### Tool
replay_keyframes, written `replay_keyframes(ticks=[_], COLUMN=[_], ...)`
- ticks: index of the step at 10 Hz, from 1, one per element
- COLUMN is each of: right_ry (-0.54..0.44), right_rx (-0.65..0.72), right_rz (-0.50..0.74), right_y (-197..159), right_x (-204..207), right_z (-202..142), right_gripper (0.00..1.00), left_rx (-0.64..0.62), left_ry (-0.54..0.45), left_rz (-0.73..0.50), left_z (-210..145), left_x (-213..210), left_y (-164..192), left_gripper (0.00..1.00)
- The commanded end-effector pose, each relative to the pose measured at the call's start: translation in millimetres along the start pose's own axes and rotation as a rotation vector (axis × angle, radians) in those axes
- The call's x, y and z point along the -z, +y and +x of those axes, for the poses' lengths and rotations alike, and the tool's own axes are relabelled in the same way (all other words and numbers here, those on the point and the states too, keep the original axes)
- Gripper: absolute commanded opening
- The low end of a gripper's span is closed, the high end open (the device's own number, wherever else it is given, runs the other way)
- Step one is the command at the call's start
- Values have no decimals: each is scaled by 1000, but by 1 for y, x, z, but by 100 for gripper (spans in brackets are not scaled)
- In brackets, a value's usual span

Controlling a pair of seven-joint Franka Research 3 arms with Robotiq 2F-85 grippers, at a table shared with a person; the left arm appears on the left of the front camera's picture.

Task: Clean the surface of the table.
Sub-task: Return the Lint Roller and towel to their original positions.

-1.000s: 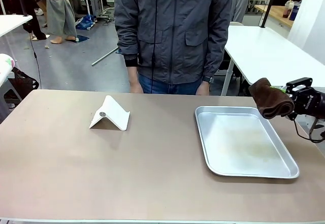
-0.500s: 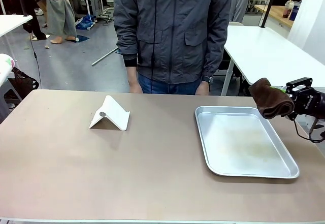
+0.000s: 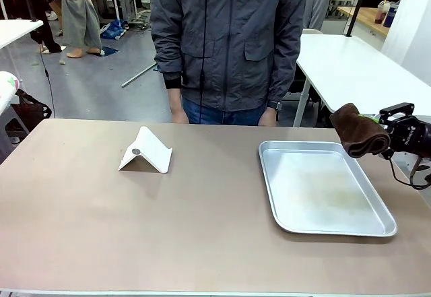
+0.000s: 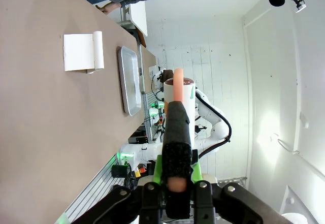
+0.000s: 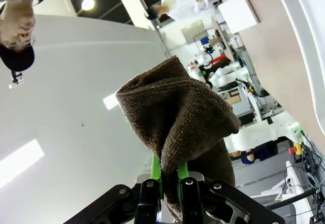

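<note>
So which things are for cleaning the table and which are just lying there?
For the job: table, brown cloth in the right gripper, maybe the black stick in the left gripper.
Just lying there: silver tray, white folded stand.

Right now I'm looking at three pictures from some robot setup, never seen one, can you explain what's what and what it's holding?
It is a robot with two arms at a brown table, facing a person in a grey jacket. The wide picture comes from a fixed camera between the arms. The other two come from cameras on the wrists, so they look tilted. On the table lie a white folded stand and a metal tray. The right gripper is shut on a brown cloth, held in the air near the tray's far right corner. The left gripper is shut on a black stick-like tool with a peach tip; what it is I cannot tell.
</note>
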State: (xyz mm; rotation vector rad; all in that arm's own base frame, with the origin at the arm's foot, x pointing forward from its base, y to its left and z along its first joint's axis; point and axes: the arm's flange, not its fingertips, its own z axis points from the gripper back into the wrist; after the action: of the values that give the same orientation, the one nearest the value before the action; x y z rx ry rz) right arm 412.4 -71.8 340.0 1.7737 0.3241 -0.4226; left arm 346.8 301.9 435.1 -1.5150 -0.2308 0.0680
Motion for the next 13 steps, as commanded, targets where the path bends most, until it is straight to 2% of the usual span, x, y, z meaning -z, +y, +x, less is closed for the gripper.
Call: replay_keyframes(ticks=[1,10,11,13], right_ry=[1,0,11,-5], right_rx=[-13,0,-8,-26], right_rz=[0,0,-51,-179], right_y=[1,0,5,24], right_x=[2,0,20,72], right_z=[-2,0,2,18], right_gripper=[14,14,14,14], left_rx=[-3,-3,0,2], left_ry=[0,0,0,46], left_rz=[-7,-7,0,132], left_z=[-2,-2,0,22], left_x=[-2,-2,0,47], left_y=[-4,-4,0,-32], left_gripper=[22,22,22,22])
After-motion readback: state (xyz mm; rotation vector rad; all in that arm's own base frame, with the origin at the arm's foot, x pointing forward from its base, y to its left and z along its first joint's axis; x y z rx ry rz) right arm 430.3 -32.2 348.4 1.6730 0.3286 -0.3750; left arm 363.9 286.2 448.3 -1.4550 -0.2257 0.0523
